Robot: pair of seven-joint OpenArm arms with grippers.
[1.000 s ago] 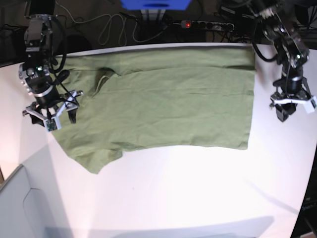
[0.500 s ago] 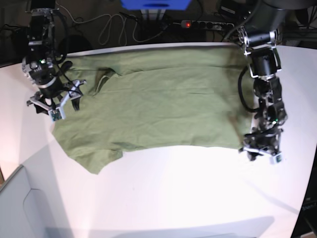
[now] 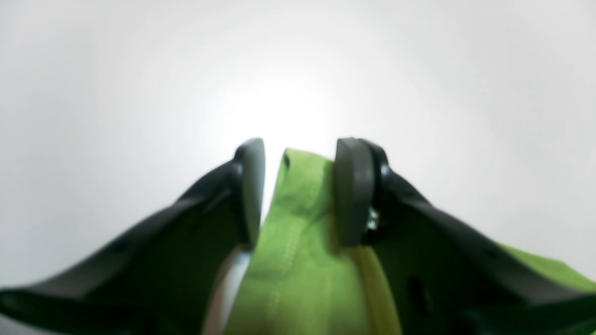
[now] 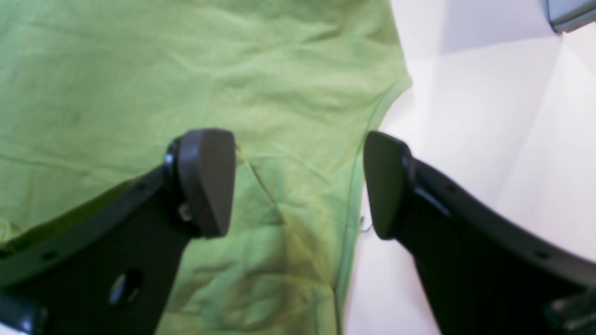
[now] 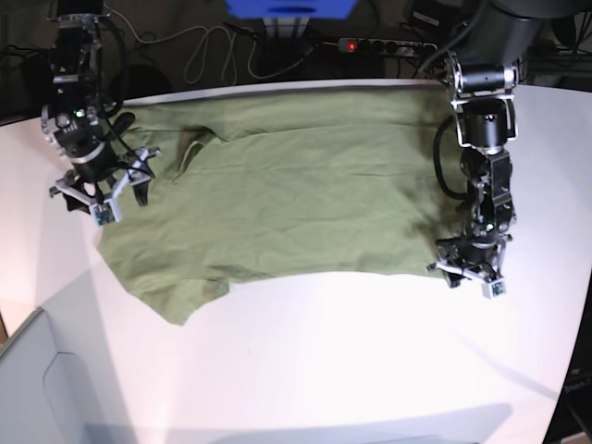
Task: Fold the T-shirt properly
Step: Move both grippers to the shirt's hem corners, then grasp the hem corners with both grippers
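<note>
The olive-green T-shirt [image 5: 305, 194] lies spread flat across the white table [image 5: 351, 351], neckline toward the left. My left gripper [image 5: 470, 277] is down at the shirt's near right corner. In the left wrist view its fingers [image 3: 301, 149] straddle a raised fold of the T-shirt's hem [image 3: 298, 242]; one pad touches the cloth and the other stands a little off it. My right gripper [image 5: 102, 199] hovers open at the shirt's left edge. The right wrist view shows it [image 4: 298, 181] spread wide over the T-shirt's [image 4: 139, 70] hemmed edge, holding nothing.
A power strip [image 5: 388, 44], loose cables [image 5: 203, 55] and a blue object [image 5: 291, 7] lie behind the table's far edge. A grey bin [image 5: 37, 388] sits at the near left corner, its corner also showing as a grey rim [image 4: 570, 14].
My left arm swung from off the shirt's right side down to its near right corner, settling over the hem. My right gripper shifted slightly toward the far side along the left edge.
</note>
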